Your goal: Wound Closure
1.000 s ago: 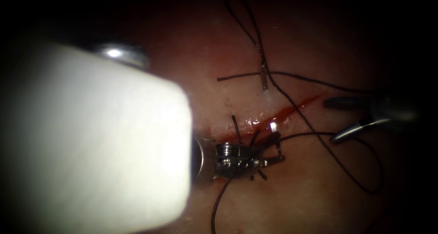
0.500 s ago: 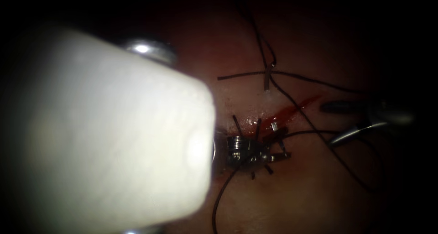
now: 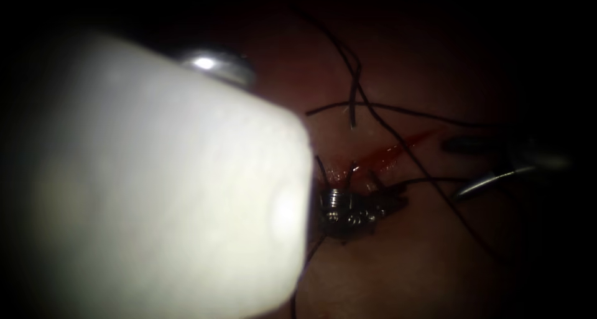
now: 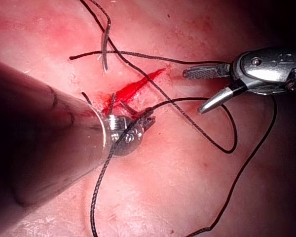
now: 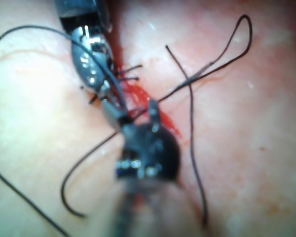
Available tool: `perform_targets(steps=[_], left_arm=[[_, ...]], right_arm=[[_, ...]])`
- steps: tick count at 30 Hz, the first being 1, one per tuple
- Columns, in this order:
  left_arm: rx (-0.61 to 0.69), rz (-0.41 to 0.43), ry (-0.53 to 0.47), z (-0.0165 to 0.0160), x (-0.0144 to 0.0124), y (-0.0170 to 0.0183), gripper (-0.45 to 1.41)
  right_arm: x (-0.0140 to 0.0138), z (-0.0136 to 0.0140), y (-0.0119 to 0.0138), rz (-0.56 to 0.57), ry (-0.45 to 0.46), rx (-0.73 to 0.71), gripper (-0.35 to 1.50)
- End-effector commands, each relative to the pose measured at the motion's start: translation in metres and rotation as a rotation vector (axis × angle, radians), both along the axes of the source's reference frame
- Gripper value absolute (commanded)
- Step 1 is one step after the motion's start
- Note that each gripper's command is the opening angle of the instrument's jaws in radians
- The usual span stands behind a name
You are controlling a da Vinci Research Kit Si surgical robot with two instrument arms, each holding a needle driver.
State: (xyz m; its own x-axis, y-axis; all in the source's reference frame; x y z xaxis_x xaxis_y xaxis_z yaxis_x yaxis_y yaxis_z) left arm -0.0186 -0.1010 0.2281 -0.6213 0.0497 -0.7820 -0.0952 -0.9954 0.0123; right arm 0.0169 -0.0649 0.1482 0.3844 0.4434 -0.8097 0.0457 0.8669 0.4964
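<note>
Pushed further right along the red-stained cut [image 3: 392,152] over the last 1 second: left arm's steel needle driver [image 3: 393,202], fingers apparently closed on the black thread [image 4: 93,197]. Right of the cut, right arm's steel needle driver [image 3: 451,170], fingers wide, holding nothing. On the far side, seemingly the grey curved needle [image 4: 104,52], loose, not in the moist pink tissue [image 4: 177,168]. Little room among thread loops.

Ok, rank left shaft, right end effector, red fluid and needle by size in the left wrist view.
1. Left shaft, though nearest the camera.
2. Right end effector, open, holding nothing.
3. Red fluid.
4. Needle, lying free on the tissue, about as long but thinner.
What the left end effector holds is unclear.
</note>
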Motion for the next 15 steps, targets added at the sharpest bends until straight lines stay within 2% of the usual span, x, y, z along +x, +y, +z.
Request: perform_targets(steps=[1, 3, 5, 7, 10, 12, 14, 15], left_arm=[[0.045, -0.008, -0.026, -0.001, -0.0009, -0.0012, -0.45], [0.104, -0.013, -0.06, -0.0024, -0.0012, -0.0013, -0.45], [0.197, 0.004, -0.121, -0.0048, -0.0017, -0.0018, -0.45], [0.192, 0.019, -0.125, -0.0059, -0.002, -0.002, -0.45], [0.188, 0.02, -0.123, -0.0065, -0.0019, -0.0021, -0.45], [0.195, 0.022, -0.128, -0.0072, -0.0016, -0.0024, -0.45], [0.2, 0.024, -0.131, -0.008, -0.0013, -0.0025, -0.45], [0.203, 0.022, -0.139, -0.0088, -0.0011, -0.0023, -0.45]], right_arm=[[0.0002, -0.0006, -0.0006, -0.006, 0.006, 0.011, 1.29], [0.0, -0.0011, -0.0007, -0.011, 0.009, 0.016, 1.29], [0.0009, -0.0015, -0.0019, -0.055, 0.032, 0.034, 1.28], [0.0019, -0.0011, -0.0033, -0.114, 0.05, 0.043, 1.24], [0.0024, -0.0007, -0.0054, -0.233, 0.05, 0.055, 0.99], [0.002, -0.0007, -0.0066, -0.304, 0.057, 0.066, 0.72], [0.0014, -0.0011, -0.0067, -0.334, 0.078, 0.066, -0.25], [0.0005, -0.0018, -0.0067, -0.342, 0.07, 0.092, -0.35]])
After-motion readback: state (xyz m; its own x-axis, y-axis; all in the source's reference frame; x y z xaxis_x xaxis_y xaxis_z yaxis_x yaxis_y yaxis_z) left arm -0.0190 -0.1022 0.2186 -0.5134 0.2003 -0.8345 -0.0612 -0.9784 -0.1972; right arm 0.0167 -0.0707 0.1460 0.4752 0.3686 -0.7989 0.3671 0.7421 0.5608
